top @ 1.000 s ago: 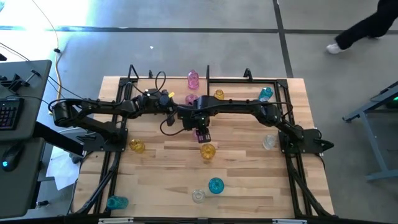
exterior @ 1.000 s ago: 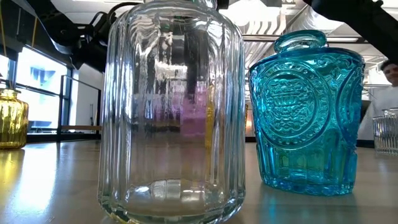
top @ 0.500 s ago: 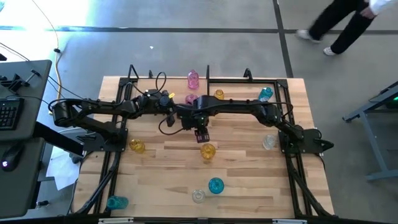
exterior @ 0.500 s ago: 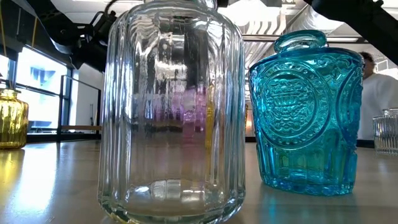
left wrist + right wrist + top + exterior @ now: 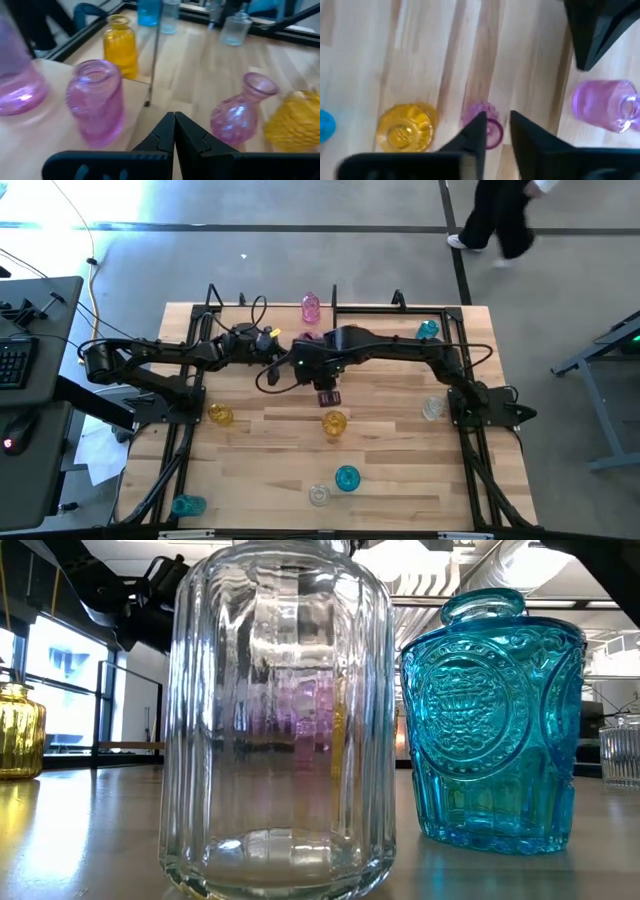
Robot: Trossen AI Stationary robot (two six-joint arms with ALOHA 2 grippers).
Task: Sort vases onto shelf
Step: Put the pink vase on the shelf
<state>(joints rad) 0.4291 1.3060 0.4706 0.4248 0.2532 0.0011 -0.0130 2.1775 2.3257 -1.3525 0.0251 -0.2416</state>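
Note:
My right gripper (image 5: 497, 120) hangs over the table's middle (image 5: 326, 394), pointing down, open by a narrow gap. Straight below it a pink flared-neck vase (image 5: 488, 131) stands on its base, free of the fingers, beside an amber vase (image 5: 407, 127); the left wrist view shows both, the pink one (image 5: 242, 107) and the amber one (image 5: 295, 125). My left gripper (image 5: 174, 117) is shut and empty at the shelf (image 5: 55, 85), near a pink vase (image 5: 95, 100) standing on its board. Another pink vase (image 5: 311, 307) stands at the shelf's far side.
More vases stand on the table: amber (image 5: 220, 415), teal (image 5: 427, 330), clear (image 5: 432, 408), and teal (image 5: 347, 477), clear (image 5: 318, 495) and teal (image 5: 187, 505) near the front edge. An amber vase (image 5: 120, 45) stands past a thin shelf post (image 5: 155, 50). A person (image 5: 495, 215) walks beyond the far edge.
My right arm has lifted, so its gripper has risen above the pink flared-neck vase while staying over the same spot. The vases have kept their places. The person beyond the far edge has walked toward the left.

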